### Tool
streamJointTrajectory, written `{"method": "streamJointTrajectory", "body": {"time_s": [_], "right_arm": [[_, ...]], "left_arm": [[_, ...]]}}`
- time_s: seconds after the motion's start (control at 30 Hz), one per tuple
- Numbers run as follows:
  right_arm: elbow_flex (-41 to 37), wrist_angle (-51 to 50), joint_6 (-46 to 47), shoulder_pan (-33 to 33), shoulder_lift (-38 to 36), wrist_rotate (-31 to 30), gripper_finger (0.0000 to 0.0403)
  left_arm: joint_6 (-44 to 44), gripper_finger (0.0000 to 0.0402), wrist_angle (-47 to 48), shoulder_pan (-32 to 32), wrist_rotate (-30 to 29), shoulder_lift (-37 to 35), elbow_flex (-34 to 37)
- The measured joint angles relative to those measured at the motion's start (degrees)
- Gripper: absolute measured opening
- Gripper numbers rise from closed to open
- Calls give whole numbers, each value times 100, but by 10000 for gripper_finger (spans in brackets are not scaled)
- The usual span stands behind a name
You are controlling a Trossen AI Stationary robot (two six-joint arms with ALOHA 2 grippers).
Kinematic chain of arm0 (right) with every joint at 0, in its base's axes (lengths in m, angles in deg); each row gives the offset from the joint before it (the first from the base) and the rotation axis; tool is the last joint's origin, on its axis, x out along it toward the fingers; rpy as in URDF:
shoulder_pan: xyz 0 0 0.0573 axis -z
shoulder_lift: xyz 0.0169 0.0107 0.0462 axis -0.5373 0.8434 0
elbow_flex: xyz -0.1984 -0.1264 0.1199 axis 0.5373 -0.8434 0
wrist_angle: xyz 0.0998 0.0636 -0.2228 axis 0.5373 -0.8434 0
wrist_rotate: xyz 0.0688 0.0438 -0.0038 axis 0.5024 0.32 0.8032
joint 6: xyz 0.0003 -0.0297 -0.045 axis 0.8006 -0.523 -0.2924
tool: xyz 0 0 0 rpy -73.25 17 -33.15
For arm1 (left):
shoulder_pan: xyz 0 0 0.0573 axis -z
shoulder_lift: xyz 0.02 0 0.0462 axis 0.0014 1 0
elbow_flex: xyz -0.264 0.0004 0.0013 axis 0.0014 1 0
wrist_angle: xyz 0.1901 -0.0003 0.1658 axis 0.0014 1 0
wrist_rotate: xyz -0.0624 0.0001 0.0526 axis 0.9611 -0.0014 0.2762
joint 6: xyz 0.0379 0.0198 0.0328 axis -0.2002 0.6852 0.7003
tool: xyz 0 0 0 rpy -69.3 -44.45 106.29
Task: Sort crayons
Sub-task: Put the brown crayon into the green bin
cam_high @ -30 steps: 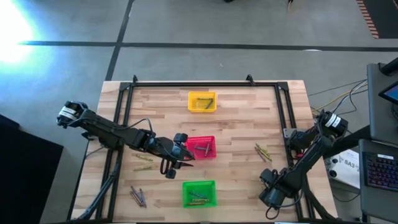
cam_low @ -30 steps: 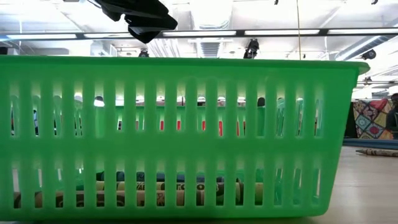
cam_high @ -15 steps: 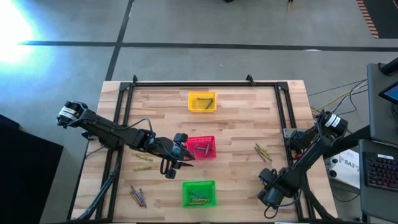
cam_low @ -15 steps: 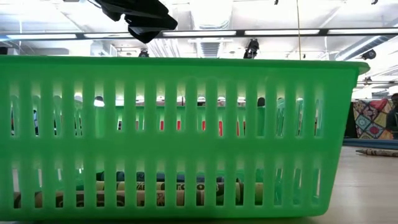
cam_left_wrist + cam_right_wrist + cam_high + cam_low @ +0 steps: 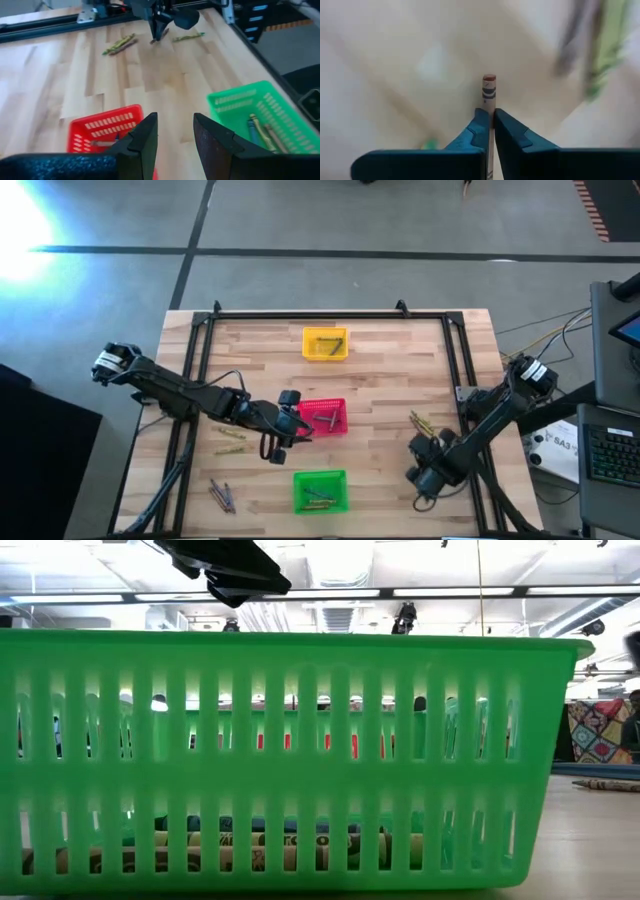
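Observation:
My right gripper [image 5: 420,475] is over the table's near right part and is shut on a crayon [image 5: 489,90] with a reddish-brown end. It also shows in the left wrist view [image 5: 159,30]. My left gripper [image 5: 296,430] hangs open and empty above the table, between the red basket [image 5: 322,417] and the green basket [image 5: 320,491]; its fingers [image 5: 148,137] show apart. Olive crayons [image 5: 424,424] lie flat on the table beside my right gripper. More crayons lie at the left [image 5: 230,435] and near left [image 5: 222,495]. A yellow basket [image 5: 325,344] stands far back. My right gripper pinches the crayon's shaft [image 5: 489,104] between its two fingers. The crayon lies along the fingers and its reddish-brown end [image 5: 489,79] sticks out past the fingertips. In the left wrist view the fingers point down at the table. Whether the crayon touches the table, I cannot tell.
The green basket [image 5: 300,760] fills the low view, with crayons lying on its floor [image 5: 270,845]. A black frame rail [image 5: 300,314] runs along the table's far edge, with side rails at left and right. Bare wood [image 5: 380,380] lies between the baskets and the right rail.
My right gripper has gone toward the table's left and far edges, away from the near right corner, and has shut on the crayon.

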Motion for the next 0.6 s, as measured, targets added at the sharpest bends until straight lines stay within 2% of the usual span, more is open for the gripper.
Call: {"method": "streamJointTrajectory", "body": {"time_s": [0.17, 0.3, 0.47, 0.6], "right_arm": [[122, -799, -572, 421, -429, -507, 13], [272, -1249, -968, 900, -825, -1056, 13], [407, -1004, -2031, 1616, -1291, -1167, 13], [586, -608, -3078, 2102, -1523, -1149, 13]], "left_arm": [[163, 109, -5, -4, -260, 0, 0], [771, 109, 26, -4, -399, 0, 0], [1603, 109, 28, -160, -445, -40, 125], [1909, 109, 16, -662, -325, -192, 498]]}}
